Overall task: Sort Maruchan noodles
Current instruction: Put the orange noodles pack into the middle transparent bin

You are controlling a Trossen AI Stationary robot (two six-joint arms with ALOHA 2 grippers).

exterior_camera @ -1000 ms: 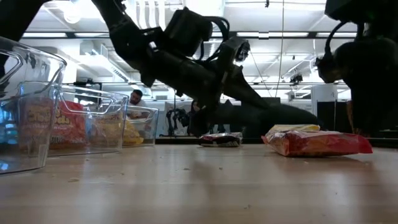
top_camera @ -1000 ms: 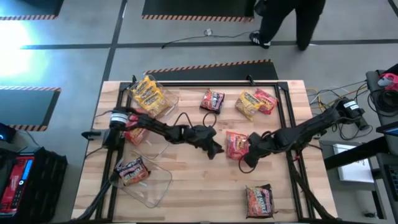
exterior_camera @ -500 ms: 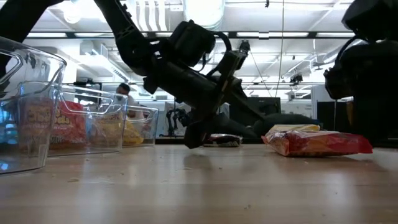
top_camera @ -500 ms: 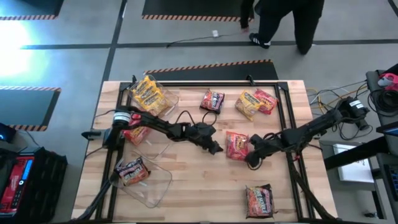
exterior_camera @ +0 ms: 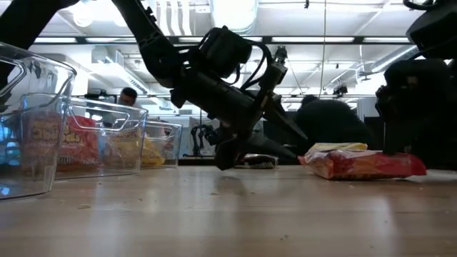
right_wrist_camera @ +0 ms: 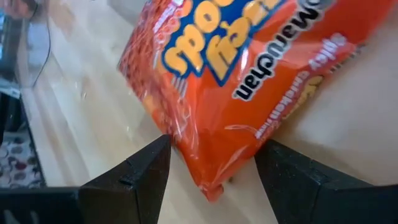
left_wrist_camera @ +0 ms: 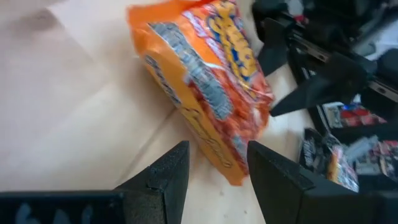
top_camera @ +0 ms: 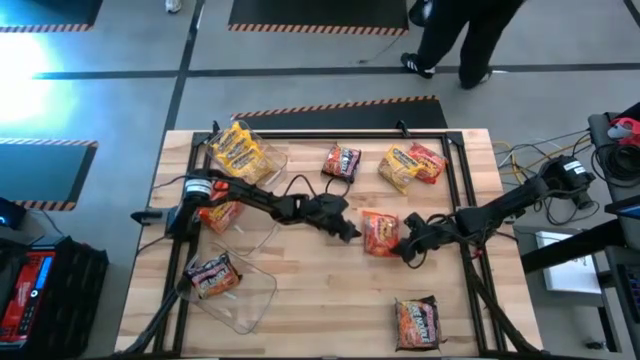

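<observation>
A red-orange Maruchan noodle packet [top_camera: 380,232] lies flat on the wooden table's middle [exterior_camera: 364,163]. My left gripper [top_camera: 352,234] stands open just left of it, low over the wood, with the packet's edge [left_wrist_camera: 217,124] right before its fingertips. My right gripper [top_camera: 405,246] stands part open at the packet's right end, and a corner of the packet [right_wrist_camera: 211,180] lies between its fingers. Other packets rest on the table: a dark one [top_camera: 341,161], a yellow one [top_camera: 400,166], a red one [top_camera: 428,160] and a dark-red one [top_camera: 417,320]. My left gripper is close to the packet's left edge [left_wrist_camera: 239,174], slanting down from the table's left; I cannot tell whether a finger touches it. My right gripper has its fingers [right_wrist_camera: 143,174] on either side of the packet's corner, slanting down from the right; I cannot tell whether they touch.
Three clear bins stand at the table's left: one with yellow packets [top_camera: 240,152], one with red [top_camera: 215,216], one with a dark packet [top_camera: 220,280]. A black frame [top_camera: 455,180] runs along the far and right sides. A person [top_camera: 460,30] walks beyond the far edge.
My left gripper has gone a little toward the table's right edge, up to the red-orange packet, and has rolled about its own axis. My right gripper has come down and tipped forward onto the packet's right end. The packet lies where it was.
</observation>
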